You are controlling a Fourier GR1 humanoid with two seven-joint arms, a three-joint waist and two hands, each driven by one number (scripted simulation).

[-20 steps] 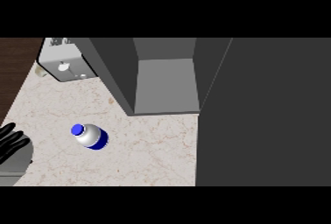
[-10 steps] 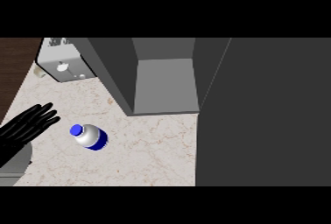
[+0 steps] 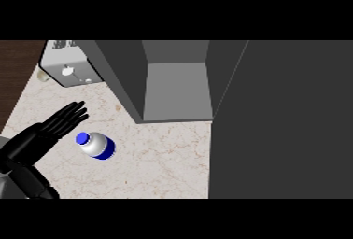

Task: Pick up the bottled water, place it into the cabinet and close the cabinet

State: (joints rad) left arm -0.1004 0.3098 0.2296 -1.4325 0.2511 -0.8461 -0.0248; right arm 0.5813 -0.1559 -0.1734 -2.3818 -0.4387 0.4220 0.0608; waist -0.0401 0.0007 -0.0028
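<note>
In the head view, you see the cabinet (image 3: pixel 176 88) standing open at the back of the counter (image 3: pixel 165 163), with its grey inner floor showing. A wide dark panel (image 3: pixel 283 121) fills the area to the cabinet's right. The bottled water (image 3: pixel 98 145) sits on the counter in front of the cabinet and off to its left, well apart from the opening. Its blue cap (image 3: pixel 82 138) points away from the cabinet. Your left robot hand (image 3: pixel 43 135) comes in farther left of the cabinet than the bottle. Its fingers (image 3: pixel 69 116) are straight and spread apart, holding nothing. It is just beside the cap, and you cannot tell whether it touches. A grey box-shaped appliance (image 3: pixel 67 70) stands against the cabinet's left wall.
</note>
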